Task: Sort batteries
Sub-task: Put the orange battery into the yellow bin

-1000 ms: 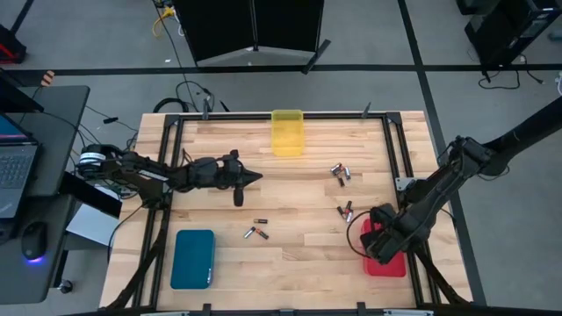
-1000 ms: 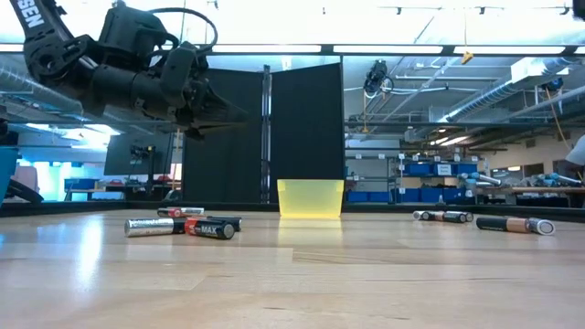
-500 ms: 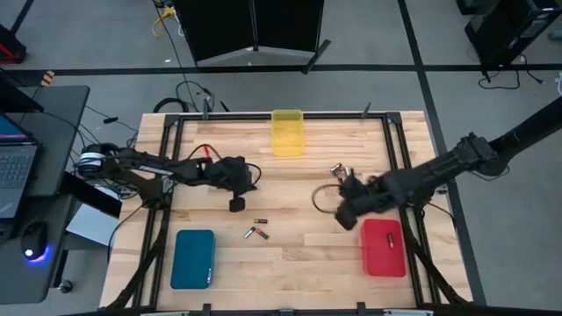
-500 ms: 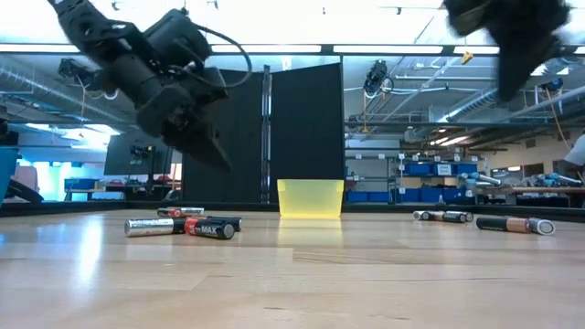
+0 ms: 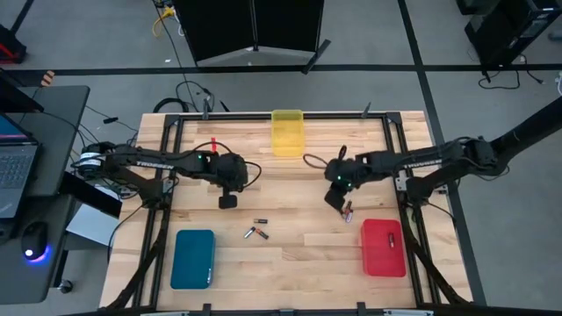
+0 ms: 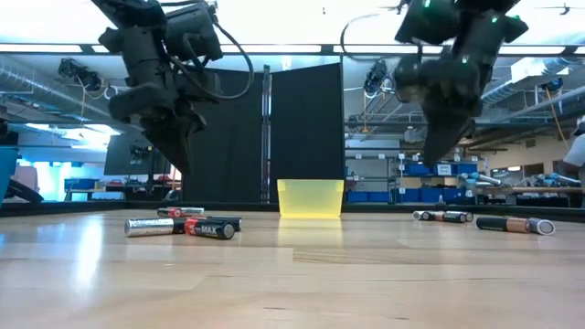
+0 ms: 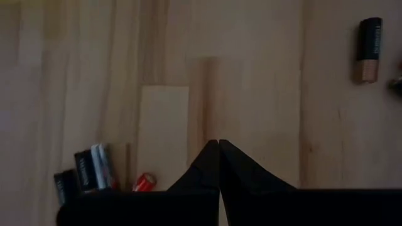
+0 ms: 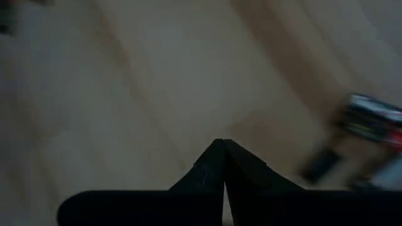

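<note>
Workshop shelving showed beyond our wooden table (image 5: pixel 290 263). Within the last second our right gripper (image 5: pixel 334 198) had swung from the red tray (image 5: pixel 384 247) to hover beside the batteries (image 5: pixel 347 211) nearby, fingers pressed together. Our left gripper (image 5: pixel 227 201), fingers likewise together, had tilted down near the middle batteries (image 5: pixel 256 232). We judged both pickups imminent, with nothing yet grasped.

Right wrist view: batteries (image 8: pixel 370 129) are motion-blurred; type indeterminate. Left wrist view: a battery cluster (image 7: pixel 94 172) is partly hidden behind the left tool (image 7: pixel 218 147).
</note>
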Available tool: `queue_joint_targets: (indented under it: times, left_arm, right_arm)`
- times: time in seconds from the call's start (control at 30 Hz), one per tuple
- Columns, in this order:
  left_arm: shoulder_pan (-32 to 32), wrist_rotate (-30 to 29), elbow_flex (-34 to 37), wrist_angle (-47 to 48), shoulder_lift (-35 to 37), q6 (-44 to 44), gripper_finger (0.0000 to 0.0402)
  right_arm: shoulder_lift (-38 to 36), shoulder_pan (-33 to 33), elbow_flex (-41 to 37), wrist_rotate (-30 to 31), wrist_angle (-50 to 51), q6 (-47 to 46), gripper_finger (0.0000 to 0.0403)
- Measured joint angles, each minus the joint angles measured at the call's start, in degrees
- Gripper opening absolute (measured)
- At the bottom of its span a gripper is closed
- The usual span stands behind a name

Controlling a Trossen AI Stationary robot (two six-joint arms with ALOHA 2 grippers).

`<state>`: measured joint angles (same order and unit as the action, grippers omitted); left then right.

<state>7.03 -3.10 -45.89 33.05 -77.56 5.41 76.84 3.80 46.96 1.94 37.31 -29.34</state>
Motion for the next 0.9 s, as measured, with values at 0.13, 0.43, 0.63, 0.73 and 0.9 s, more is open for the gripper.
queue_joint_targets:
  times: [0.13,0.43,0.63,0.73,0.9]
  left_arm:
    - [-0.28,0.02,0.0,-0.05,0.0,-1.82,0.0006]
    - [1.91,-0.08,0.17,7.92,1.2,8.78,0.0005]
    - [6.36,0.13,0.17,8.38,-0.42,16.53,0.0011]
    - [8.05,0.18,0.15,8.41,-1.36,19.33,0.0029]
    - [10.16,0.03,0.15,7.51,-2.82,22.37,0.0076]
  right_arm:
    - [0.0,4.68,0.0,-0.01,0.33,3.64,0.0039]
    - [0.0,6.88,0.0,-0.03,-2.78,9.45,0.0089]
    - [0.0,6.87,0.0,-0.03,-4.97,10.05,0.0098]
    - [0.0,6.85,0.0,-0.03,-5.17,10.07,0.0098]
    - [0.0,6.85,0.0,-0.03,-5.14,11.14,0.0096]
